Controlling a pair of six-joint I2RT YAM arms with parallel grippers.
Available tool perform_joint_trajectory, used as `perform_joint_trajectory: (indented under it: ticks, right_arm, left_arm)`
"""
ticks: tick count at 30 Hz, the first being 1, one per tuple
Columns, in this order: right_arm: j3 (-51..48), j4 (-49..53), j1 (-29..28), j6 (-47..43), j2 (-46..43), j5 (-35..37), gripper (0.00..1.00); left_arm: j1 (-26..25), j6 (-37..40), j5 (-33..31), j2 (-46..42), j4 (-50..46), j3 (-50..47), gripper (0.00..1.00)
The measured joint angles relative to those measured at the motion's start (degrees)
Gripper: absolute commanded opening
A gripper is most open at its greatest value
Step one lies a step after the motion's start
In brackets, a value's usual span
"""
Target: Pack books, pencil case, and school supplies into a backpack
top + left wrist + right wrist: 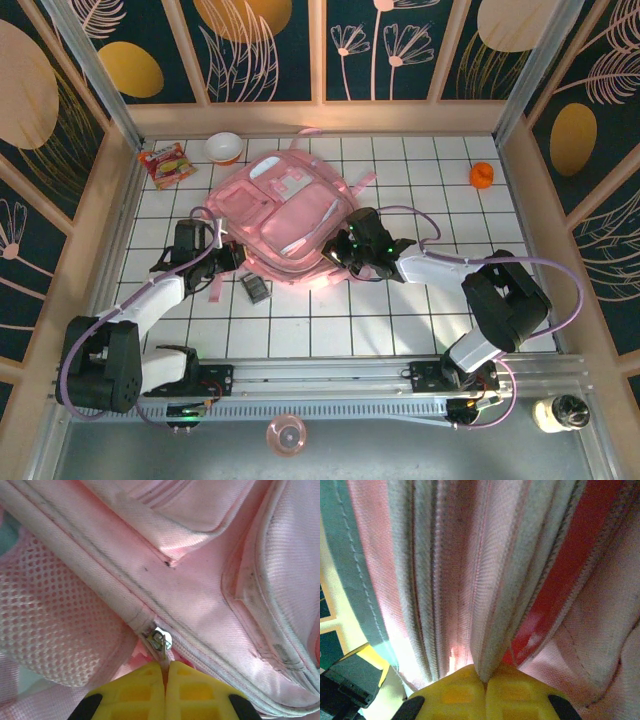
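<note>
Nearest to us, on the white tiled table (400, 320), the dark grey calculator (255, 290) lies just in front of the backpack (285, 210), apart from both tools. A little farther, the left gripper (165, 667) has its yellow fingers pressed together, pinching the zipper pull (160, 642) at the backpack's left side. The right gripper (486, 679) is pressed together on a fold of pink backpack fabric at its right side. The backpack lies mid-table, pockets up. Beyond it we see a bowl (224, 147), a snack packet (165, 163) and a small orange thing (482, 175).
</note>
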State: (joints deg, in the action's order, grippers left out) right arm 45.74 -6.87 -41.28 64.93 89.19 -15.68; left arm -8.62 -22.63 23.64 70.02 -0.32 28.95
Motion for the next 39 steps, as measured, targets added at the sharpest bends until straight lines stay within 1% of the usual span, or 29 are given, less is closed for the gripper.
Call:
perform_joint_trajectory:
  ticks: [3, 6, 13, 20, 22, 25, 27, 29, 32, 36, 37, 39]
  right_arm:
    - [0.00, -0.50, 0.04, 0.15, 0.02, 0.00, 0.00]
    - [0.28, -0.66, 0.20, 0.17, 0.02, 0.22, 0.00]
    - [1.53, -1.25, 1.05, 0.17, 0.02, 0.96, 0.00]
    - [1.86, -1.88, 1.40, 0.17, 0.02, 1.68, 0.00]
    - [1.86, -2.08, 1.46, 0.17, 0.02, 1.73, 0.00]
    - [1.86, -2.45, 1.64, -0.11, 0.02, 1.70, 0.00]
    - [1.90, -2.45, 1.77, -1.20, 0.02, 0.55, 0.00]
    - [2.16, -2.27, 2.03, -2.99, -0.17, -0.81, 0.00]
    - [2.75, -1.57, 3.21, -6.69, -1.62, -3.08, 0.00]
    - [3.34, -0.70, 5.66, -12.66, -5.05, -7.13, 0.00]
    - [3.56, -0.42, 6.25, -14.16, -5.79, -8.11, 0.00]
    - [3.93, 0.76, 7.43, -17.11, -7.15, -9.88, 0.00]
  left_arm:
    - [-2.25, 0.00, 0.48, 0.11, -0.76, 0.79, 0.00]
    - [-6.08, 0.07, 1.29, 0.68, -1.62, 2.16, 0.00]
    - [-13.29, 1.86, 4.90, 4.04, -4.59, 4.76, 0.02]
    - [-18.97, 3.58, 8.50, 6.14, -5.77, 6.91, 0.12]
    - [-20.96, 3.82, 9.27, 6.82, -5.38, 7.41, 0.17]
    - [-22.91, 4.81, 10.62, 7.58, -4.59, 7.98, 0.35]
    - [-23.91, 6.40, 12.83, 7.48, -4.35, 8.85, 0.46]
    - [-24.74, 9.27, 13.60, 6.25, -4.50, 10.01, 0.53]
    - [-24.94, 16.15, 11.67, 0.55, -5.25, 10.78, 0.61]
    - [-24.92, 28.15, 5.84, -8.94, -5.03, 10.75, 0.67]
    - [-24.92, 32.17, 4.28, -10.97, -4.33, 10.60, 0.68]
    - [-24.92, 38.69, 1.70, -12.94, -2.82, 10.12, 0.69]
